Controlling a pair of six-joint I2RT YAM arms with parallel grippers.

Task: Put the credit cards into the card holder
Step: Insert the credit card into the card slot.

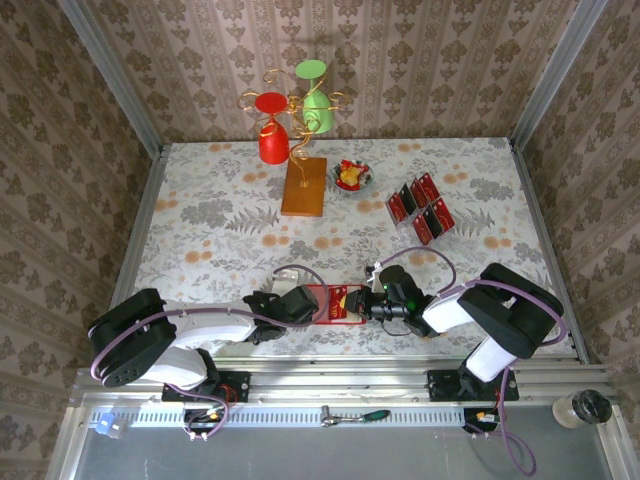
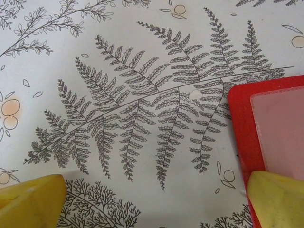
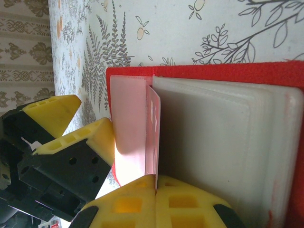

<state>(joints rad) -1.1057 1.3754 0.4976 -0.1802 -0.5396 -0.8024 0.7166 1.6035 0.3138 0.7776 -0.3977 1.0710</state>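
Shut tight, the right jaws are pinching a thin red credit card (image 3: 153, 123) edge-on over the flat red card holder (image 3: 213, 71); the left jaws are gaping wide and empty at its opposite edge.

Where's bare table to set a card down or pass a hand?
Free: table left of the wooden slab, out to its edge; also the strip between slab and card holder. Crowded: far right, sweets bowl beside credit cards; near edge, left fingers and right fingers flank the holder.
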